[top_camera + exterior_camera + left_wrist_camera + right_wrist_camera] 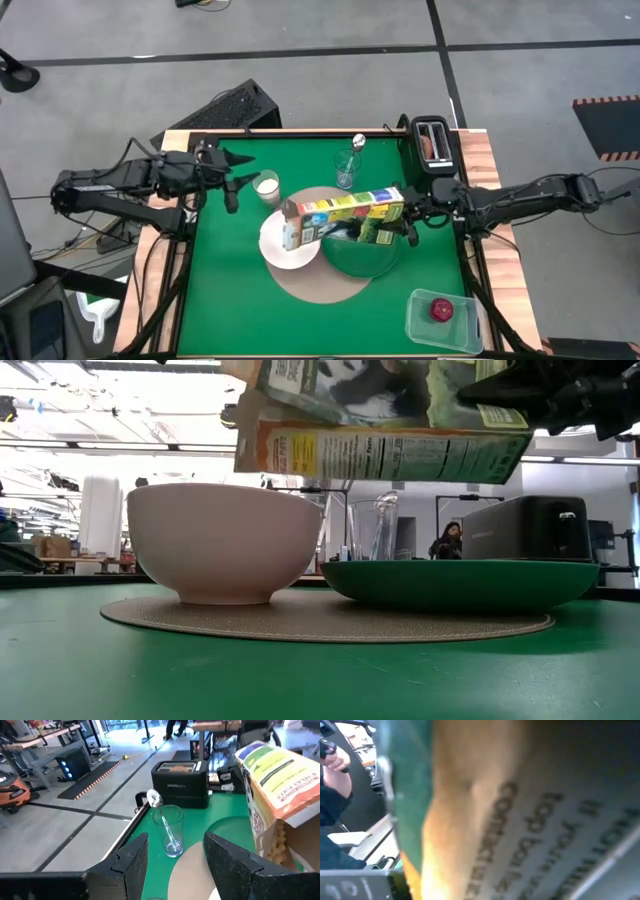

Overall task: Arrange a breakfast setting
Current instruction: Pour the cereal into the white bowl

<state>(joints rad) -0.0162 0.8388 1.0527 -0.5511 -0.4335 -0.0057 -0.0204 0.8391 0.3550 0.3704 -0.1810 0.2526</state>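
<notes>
My right gripper [408,218] is shut on a colourful cereal box [345,213], held on its side above the white bowl [288,242] and the green plate [362,256]. Both stand on the round tan mat [325,283]. The box's open end [278,839] shows cereal balls and faces the bowl. My left gripper [236,181] is open and empty, just left of the white cup [267,187]. The clear glass [170,834] stands at the far edge with the metal spoon [153,799] in it. The red fruit [441,310] lies in a clear tub. The bread [428,143] sits in the toaster. My right gripper holds the cereal box by its closed end [392,212], the end toward the table's right edge. It comes level from the right, along the box. The box is lifted clear and lies about level [380,430], its open end over the bowl. The fingers' exact hold is hidden by the box.
A black toaster [432,140] stands at the far right corner. The clear tub [443,320] is at the near right corner. The green table top [225,300] shows bare at the near left.
</notes>
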